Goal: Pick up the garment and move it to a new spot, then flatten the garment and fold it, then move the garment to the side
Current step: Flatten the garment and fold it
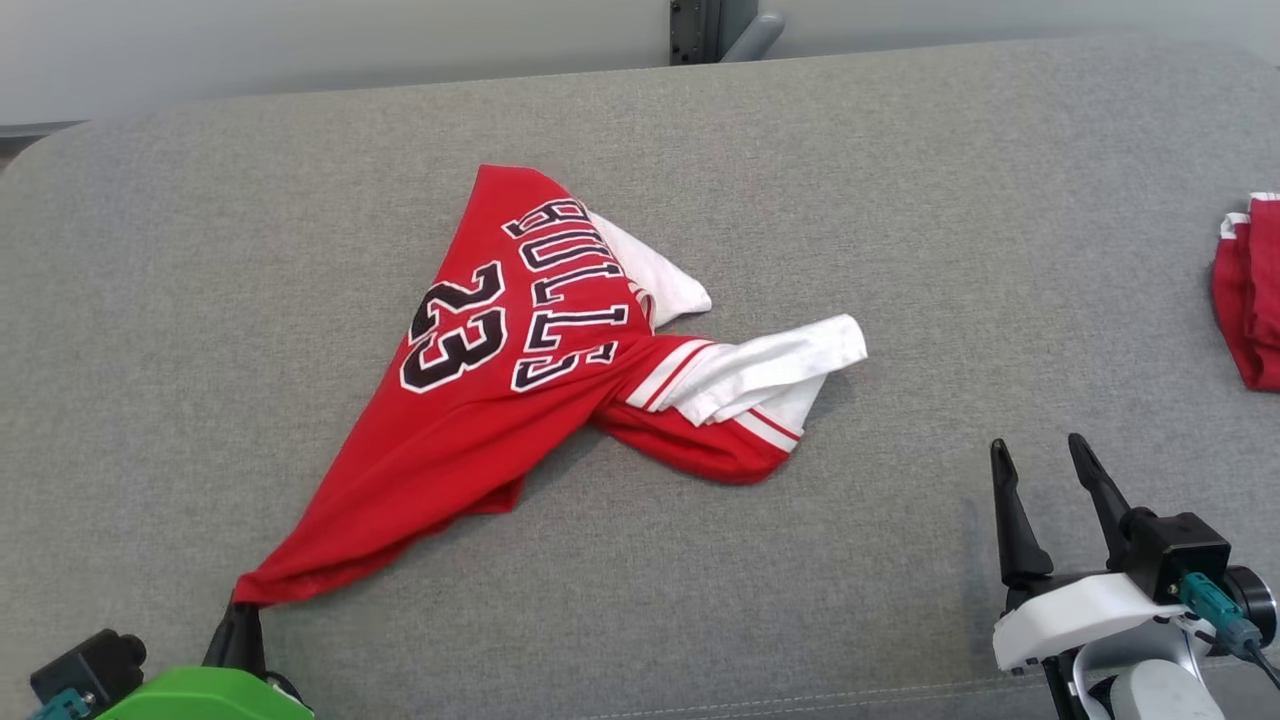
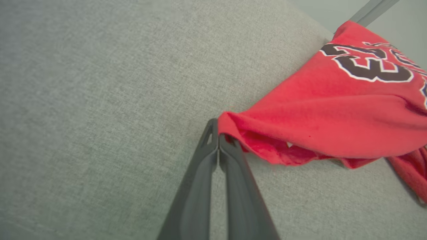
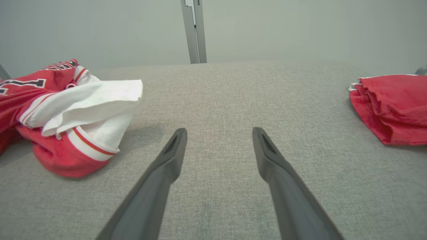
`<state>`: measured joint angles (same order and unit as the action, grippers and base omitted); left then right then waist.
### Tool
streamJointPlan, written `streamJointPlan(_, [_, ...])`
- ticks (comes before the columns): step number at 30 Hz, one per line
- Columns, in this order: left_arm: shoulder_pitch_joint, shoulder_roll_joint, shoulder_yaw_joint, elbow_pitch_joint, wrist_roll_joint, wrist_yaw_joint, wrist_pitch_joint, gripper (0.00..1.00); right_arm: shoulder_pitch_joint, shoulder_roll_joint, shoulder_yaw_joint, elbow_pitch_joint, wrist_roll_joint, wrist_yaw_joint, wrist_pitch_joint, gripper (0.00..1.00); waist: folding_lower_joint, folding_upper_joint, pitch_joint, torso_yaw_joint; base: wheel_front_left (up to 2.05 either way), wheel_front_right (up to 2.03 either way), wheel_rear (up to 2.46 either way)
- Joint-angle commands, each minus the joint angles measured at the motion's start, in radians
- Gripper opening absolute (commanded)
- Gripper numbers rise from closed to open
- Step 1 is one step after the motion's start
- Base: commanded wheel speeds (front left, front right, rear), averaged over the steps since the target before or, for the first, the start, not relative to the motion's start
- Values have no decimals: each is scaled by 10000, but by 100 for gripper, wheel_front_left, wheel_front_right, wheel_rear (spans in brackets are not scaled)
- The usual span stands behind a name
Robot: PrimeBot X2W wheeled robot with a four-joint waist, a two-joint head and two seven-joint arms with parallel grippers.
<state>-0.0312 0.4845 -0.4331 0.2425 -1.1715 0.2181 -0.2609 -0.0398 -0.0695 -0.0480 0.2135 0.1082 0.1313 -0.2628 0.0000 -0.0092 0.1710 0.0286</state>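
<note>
Where my left gripper (image 2: 218, 131) comes to its tips, both fingers are pressed together on a bunched red corner of the jersey (image 1: 480, 400), and the cloth runs away from them in a drawn-out, narrowing tail. Beyond that pinch the jersey spreads out on the grey surface (image 1: 900, 200), ahead of my left fingers and off toward my right side. The black-and-white 23 and BULLS lettering faces up, and crumpled white sleeves with red stripes lie at its far end, nearest my other arm.

My right gripper (image 1: 1036, 445) holds nothing; its two fingers stand wide apart, pointing out over the grey fabric. Seen from between them, the jersey's white sleeve lies to the left, near but not touching. A second red cloth (image 3: 393, 106) lies well off to the right, apart from the jersey. Straight ahead of my right fingers, past the surface's far edge, a grey post (image 3: 193, 30) stands against a pale wall.
</note>
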Motion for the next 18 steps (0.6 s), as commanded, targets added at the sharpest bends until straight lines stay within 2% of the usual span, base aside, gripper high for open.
streamJointPlan(1, [-92,-134,-27,400,17,-176,-12,0,-69,-54,14,18,-66,-12,-32,100,0,92,-13,107,0,0,0])
streamJointPlan(2, [-182,-212,-42,629,82,-269,-16,0,-65,-54,35,24,-65,-12,-32,100,0,92,-22,110,0,0,0])
streamJointPlan(3, [-267,-319,-4,854,99,-311,-23,19,-55,-57,47,29,-58,-12,-32,100,0,92,-28,107,0,0,0])
streamJointPlan(4, [-326,-418,77,1057,130,-351,-28,51,-33,-62,64,31,-51,-12,-32,100,0,92,-34,99,0,0,0])
streamJointPlan(5, [-364,-466,137,1243,247,-358,-35,100,3,-68,85,36,-44,-12,-32,100,0,92,-41,80,0,0,0])
streamJointPlan(12, [238,-986,902,1708,377,-398,-40,100,183,-59,46,10,2,-12,-31,100,0,92,-102,-151,0,0,0])
streamJointPlan(18, [822,-1338,1074,1330,147,-333,-18,100,267,-22,35,-73,11,-12,-31,100,0,92,-61,-231,0,0,0])
